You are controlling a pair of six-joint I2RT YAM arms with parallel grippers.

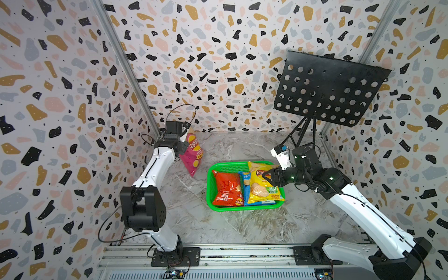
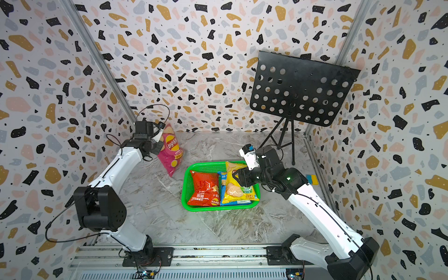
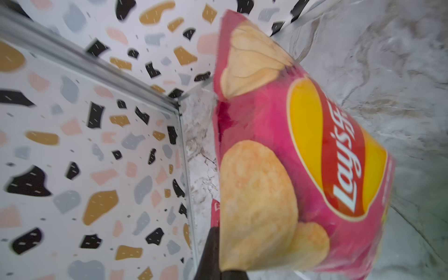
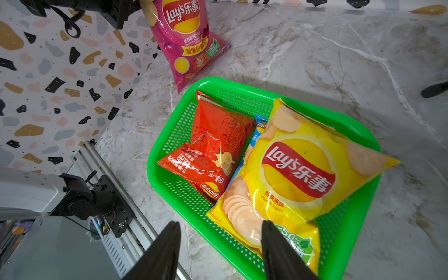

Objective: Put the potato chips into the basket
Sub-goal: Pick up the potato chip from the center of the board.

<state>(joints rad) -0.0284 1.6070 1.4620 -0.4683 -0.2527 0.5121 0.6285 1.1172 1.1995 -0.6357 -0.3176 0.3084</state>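
Observation:
At the far left, the large magenta-pink bag of potato chips [image 1: 192,155] [image 2: 171,155] [image 3: 303,157] [image 4: 186,36] hangs upright from my left gripper [image 1: 186,134], which is shut on its top edge. The bag's lowest corner is at the table, just beyond the far left corner of the green basket [image 1: 242,208] [image 2: 218,208] [image 4: 152,184]. Inside the basket lie a red bag [image 1: 226,189] [image 4: 213,150], a mostly covered blue bag [image 1: 245,189] [image 4: 260,123] and, on top of it, a yellow bag [image 1: 261,186] [image 4: 298,169]. My right gripper [image 1: 269,173] [image 4: 221,223] hovers open over the yellow bag, holding nothing.
A black perforated music stand [image 1: 327,89] on a tripod [image 1: 303,138] stands at the back right. A small blue-and-yellow block [image 2: 312,179] lies by the right wall. Terrazzo-patterned walls close three sides, and a metal rail [image 1: 218,252] runs along the front.

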